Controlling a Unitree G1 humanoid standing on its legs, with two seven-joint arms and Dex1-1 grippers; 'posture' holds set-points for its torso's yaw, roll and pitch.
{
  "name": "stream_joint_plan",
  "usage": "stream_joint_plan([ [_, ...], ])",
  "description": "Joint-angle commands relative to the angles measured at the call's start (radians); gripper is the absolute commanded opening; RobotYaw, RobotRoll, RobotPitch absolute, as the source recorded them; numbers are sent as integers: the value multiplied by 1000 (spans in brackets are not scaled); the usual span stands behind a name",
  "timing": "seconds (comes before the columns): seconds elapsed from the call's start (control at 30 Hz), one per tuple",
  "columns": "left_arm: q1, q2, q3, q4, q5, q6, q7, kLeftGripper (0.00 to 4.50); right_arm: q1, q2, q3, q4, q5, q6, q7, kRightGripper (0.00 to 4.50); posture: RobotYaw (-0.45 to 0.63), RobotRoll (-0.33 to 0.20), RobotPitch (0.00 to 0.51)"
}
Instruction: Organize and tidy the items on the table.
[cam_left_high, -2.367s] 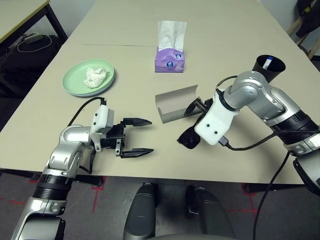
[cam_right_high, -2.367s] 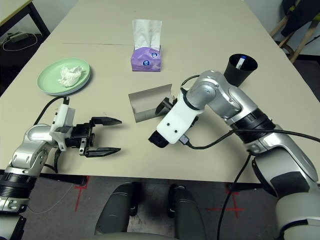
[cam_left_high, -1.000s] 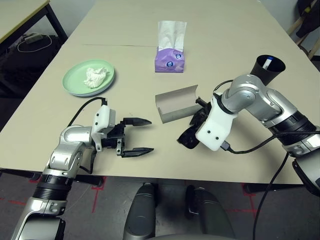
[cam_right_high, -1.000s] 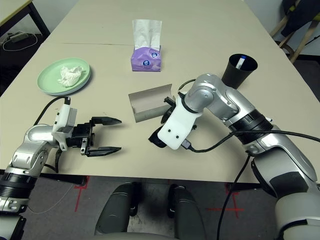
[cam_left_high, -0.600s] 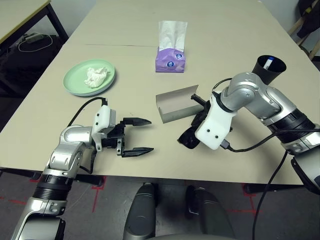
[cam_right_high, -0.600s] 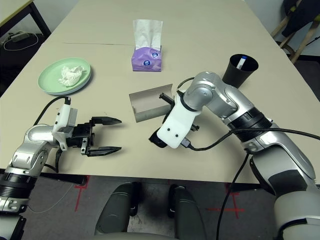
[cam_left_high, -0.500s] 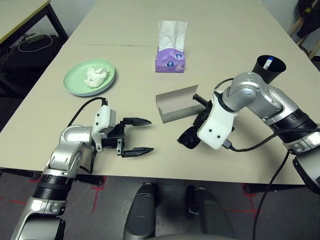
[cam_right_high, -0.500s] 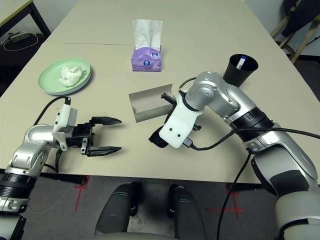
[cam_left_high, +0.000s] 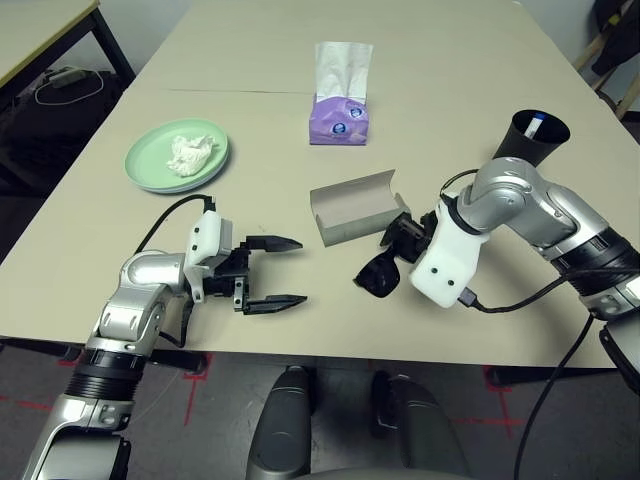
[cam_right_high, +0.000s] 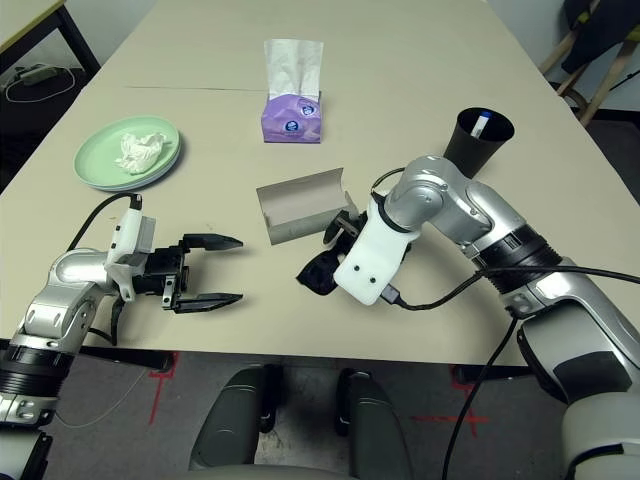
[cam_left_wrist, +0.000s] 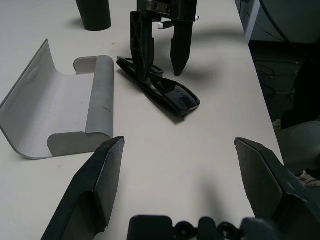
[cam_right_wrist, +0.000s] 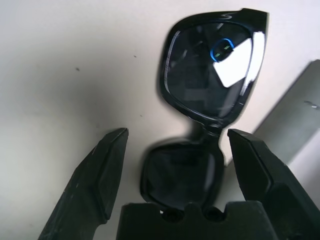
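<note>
I judged the black sunglasses (cam_left_high: 377, 275), lying right of centre beside the open grey case (cam_left_high: 352, 207), light, stiff and slippery-lensed, best pinched across the bridge, with right gripper (cam_left_wrist: 162, 60) spread wide over them and left gripper (cam_left_high: 272, 272) wide, empty.

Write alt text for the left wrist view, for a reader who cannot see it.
Black sunglasses lie folded on the pale table, with the right pincer open, one finger on each side of their far end. Beside them sits an open grey glasses case, and the left pincer's two open fingers frame the foreground. A black cup stands beyond.
</note>
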Motion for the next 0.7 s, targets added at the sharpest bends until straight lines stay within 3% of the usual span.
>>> stream_joint_plan([
  [0.03,-3,1,-19,17,20,-10,-2,4500,5,12,5,17,-14,0,-26,4451,234,0,160],
  [0.4,10,2,-17,10,26,-15,3,4500,-97,82,14,171,-40,-70,-68,4451,245,0,151],
  [0.7,18,1,-17,10,26,-21,6,4500,-109,100,7,83,45,31,39,4451,248,0,144],
])
